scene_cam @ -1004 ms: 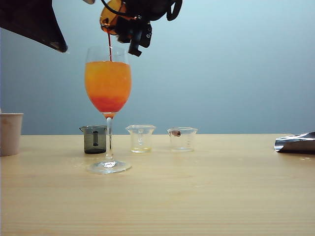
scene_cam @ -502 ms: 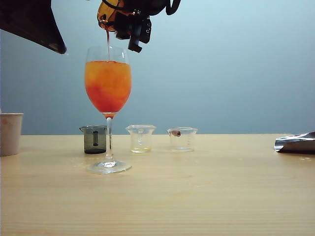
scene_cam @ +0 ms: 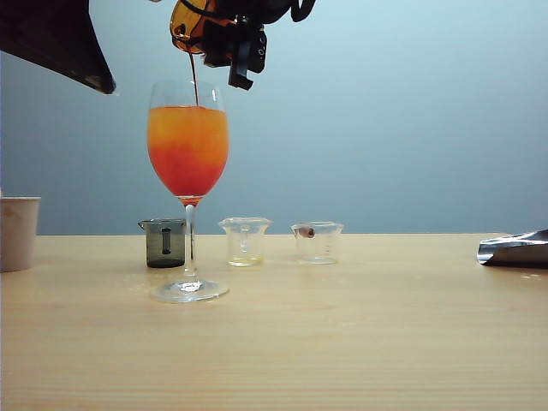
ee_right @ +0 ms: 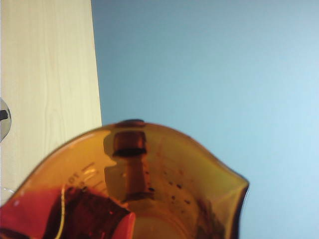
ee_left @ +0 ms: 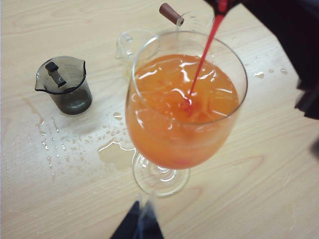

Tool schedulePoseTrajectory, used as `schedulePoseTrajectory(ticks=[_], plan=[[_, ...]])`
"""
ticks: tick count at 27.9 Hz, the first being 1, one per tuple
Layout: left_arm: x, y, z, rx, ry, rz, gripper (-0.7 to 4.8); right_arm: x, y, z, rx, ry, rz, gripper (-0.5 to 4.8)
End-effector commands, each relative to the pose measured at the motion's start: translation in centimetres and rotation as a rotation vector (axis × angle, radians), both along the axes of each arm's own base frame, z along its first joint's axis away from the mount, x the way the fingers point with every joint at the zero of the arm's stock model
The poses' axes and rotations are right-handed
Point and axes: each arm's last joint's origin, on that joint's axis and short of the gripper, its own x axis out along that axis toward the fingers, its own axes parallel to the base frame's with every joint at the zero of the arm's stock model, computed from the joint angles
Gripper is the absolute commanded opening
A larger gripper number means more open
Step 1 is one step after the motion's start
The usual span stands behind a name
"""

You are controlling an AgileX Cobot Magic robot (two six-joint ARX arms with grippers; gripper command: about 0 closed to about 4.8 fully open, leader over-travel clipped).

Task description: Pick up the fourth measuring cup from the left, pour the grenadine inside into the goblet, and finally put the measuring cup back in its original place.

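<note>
Your right gripper (scene_cam: pixel 233 53) is clamped on the small amber-brown translucent plastic measuring cup (scene_cam: pixel 190 24), tipped at twelve o'clock above the tall clear stemmed glass goblet (scene_cam: pixel 188 145). Dark red syrupy grenadine (ee_left: pixel 202 59) threads down. The cup looks light, stiff and slick; the goblet looks fragile and top-heavy. Your left gripper (ee_left: pixel 137 226) hangs nearby; I cannot tell its jaws' state.

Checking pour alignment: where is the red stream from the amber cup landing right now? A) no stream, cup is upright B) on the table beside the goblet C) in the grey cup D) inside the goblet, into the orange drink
D: the grenadine stream falls from the tilted amber cup, held in the right gripper above the rim, into the goblet.
</note>
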Motion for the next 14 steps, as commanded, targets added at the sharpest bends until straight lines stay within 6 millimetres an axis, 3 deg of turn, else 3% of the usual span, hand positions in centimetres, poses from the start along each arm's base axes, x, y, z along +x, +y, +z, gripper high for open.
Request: schedulePoseTrajectory(ticks=[1,14], plan=[[-0.03,-0.02,0.11,0.0,-0.008,-0.001,-0.06,-0.32,-0.12,0.99,0.032,-0.031,0.003,1.66],[-0.13,0.04,-0.05,0.01,0.01,-0.001,-0.05,-0.71,-0.06,1.09,-0.008,-0.036,0.021,1.66]])
